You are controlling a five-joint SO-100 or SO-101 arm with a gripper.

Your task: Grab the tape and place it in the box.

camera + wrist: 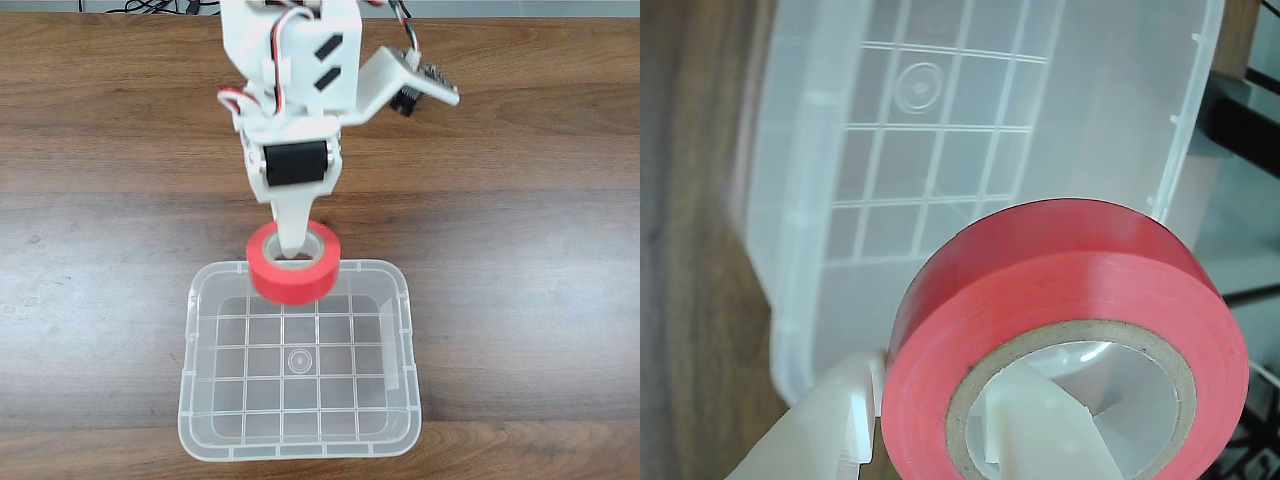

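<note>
Above the far rim of the box (300,445), as the fixed view shows it, the tape (293,275) is held off the table by the gripper (291,250), whose white arm (295,90) reaches down from the top of that view. One white finger (291,225) is seen passing down into the grey-tan core of the red-orange roll, and the roll hangs slightly tilted, overlapping the box's far wall at about its middle. The wooden table (520,260) is seen all around the clear box, whose grid-patterned bottom lies bare below and in front of the roll. Seen from the wrist view, the tape (1070,300) is large and close at the lower right, with its cardboard core ring turned toward the camera. One white finger (1040,430) is seen inside the core, and the other (825,430) is seen outside the roll at its left, so the gripper (930,440) is clamped across the roll's wall. Behind the roll in that view, the translucent box (800,200) is seen with its gridded floor and a round moulded mark near the top, and a strip of brown table (690,250) is seen along the left edge.
</note>
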